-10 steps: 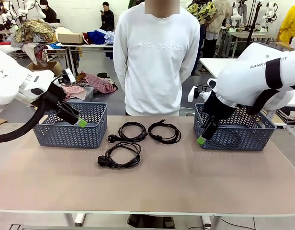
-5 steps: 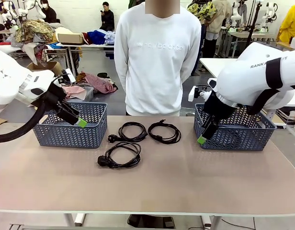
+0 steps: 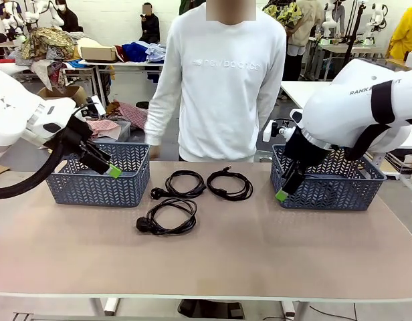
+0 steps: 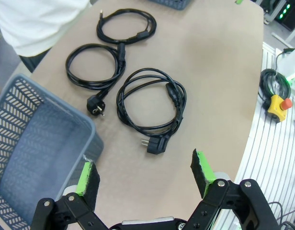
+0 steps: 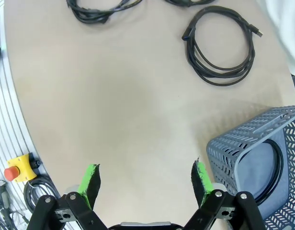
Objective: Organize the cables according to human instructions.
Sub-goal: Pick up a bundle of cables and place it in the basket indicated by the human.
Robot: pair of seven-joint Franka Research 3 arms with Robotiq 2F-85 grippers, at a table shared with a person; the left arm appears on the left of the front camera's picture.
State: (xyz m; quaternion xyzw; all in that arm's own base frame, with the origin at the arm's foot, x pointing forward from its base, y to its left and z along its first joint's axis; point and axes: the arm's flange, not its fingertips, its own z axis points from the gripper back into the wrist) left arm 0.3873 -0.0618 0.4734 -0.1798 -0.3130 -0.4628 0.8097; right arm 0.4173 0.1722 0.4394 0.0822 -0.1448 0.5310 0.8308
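Note:
Three cables lie coiled on the table's middle: one (image 3: 184, 182) at the back left, one (image 3: 231, 184) at the back right, one (image 3: 167, 217) nearer me with a chunky plug. The left wrist view shows the same three: the far coil (image 4: 126, 26), the middle coil (image 4: 96, 64) and the near coil (image 4: 151, 105). My left gripper (image 3: 112, 170) hangs open over the left basket's near right corner, nothing between its fingers (image 4: 87, 177). By the right basket's left wall my right gripper (image 3: 281, 194) is open and empty too. Below it lies bare table (image 5: 221, 45).
Two blue-grey lattice baskets stand at the back, left (image 3: 99, 180) and right (image 3: 330, 184). A black loop (image 5: 280, 163) that looks like another coil lies inside the right basket (image 5: 253, 148). A person in a white sweatshirt (image 3: 223, 80) stands at the far edge, one hand (image 3: 152, 152) beside the left basket.
The person has shifted slightly and brought an arm out to the side, the hand now hanging by the left basket. Both arms and the cables have stayed put.

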